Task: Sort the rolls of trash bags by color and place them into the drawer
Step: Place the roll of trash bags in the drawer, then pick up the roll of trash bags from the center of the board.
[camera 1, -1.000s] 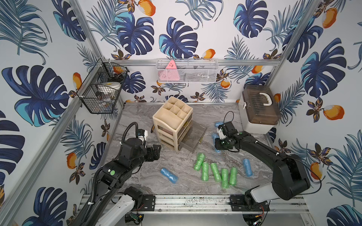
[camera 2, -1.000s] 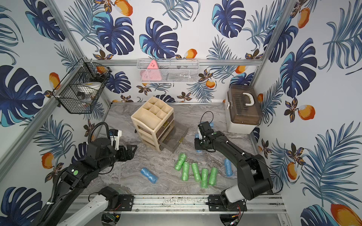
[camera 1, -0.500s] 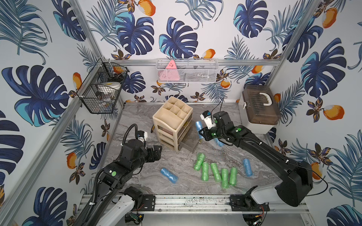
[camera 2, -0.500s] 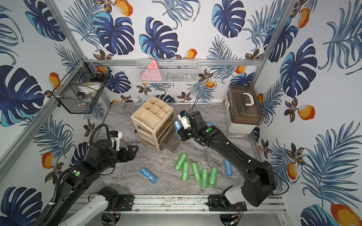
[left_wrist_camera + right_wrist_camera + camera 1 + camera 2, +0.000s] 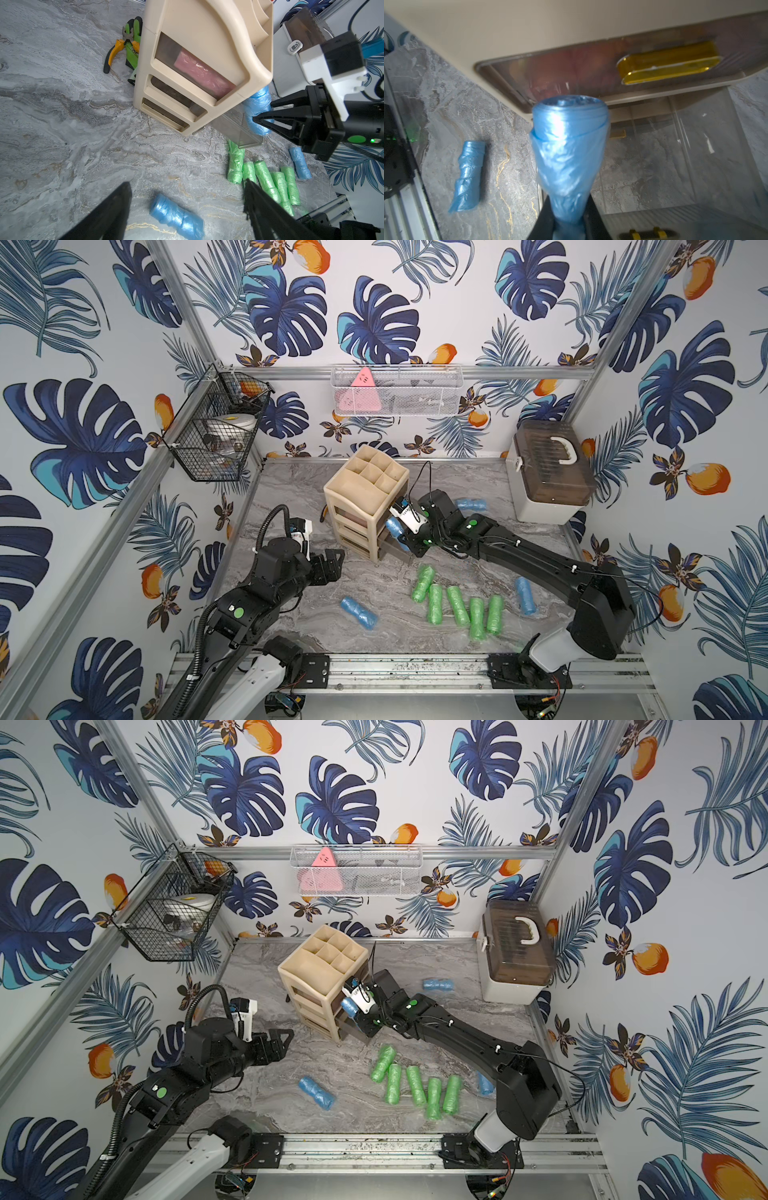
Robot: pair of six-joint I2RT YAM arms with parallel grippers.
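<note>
My right gripper (image 5: 401,533) (image 5: 355,1011) (image 5: 254,120) (image 5: 569,218) is shut on a blue roll (image 5: 392,526) (image 5: 349,1006) (image 5: 257,112) (image 5: 569,145). It holds the roll at the beige drawer unit's (image 5: 365,497) (image 5: 320,973) front, over a pulled-out clear lower drawer (image 5: 234,128) (image 5: 685,155). Pink rolls (image 5: 199,72) fill the shut top drawer. My left gripper (image 5: 332,562) (image 5: 282,1038) (image 5: 187,182) is open and empty, above another blue roll (image 5: 358,612) (image 5: 316,1092) (image 5: 176,216) (image 5: 469,176). Several green rolls (image 5: 457,605) (image 5: 415,1085) (image 5: 266,178) lie together. Two more blue rolls (image 5: 525,595) (image 5: 300,164), (image 5: 471,504) (image 5: 437,984) lie to the right.
Pliers (image 5: 120,52) and a green glove (image 5: 134,41) lie behind the drawer unit. A lidded storage box (image 5: 548,472) stands at the back right. A black wire basket (image 5: 216,431) hangs on the left wall and a white mesh shelf (image 5: 395,389) on the back wall.
My right arm has carried the blue roll leftward from the table's right side to the drawer unit's front. The left arm has barely shifted.
</note>
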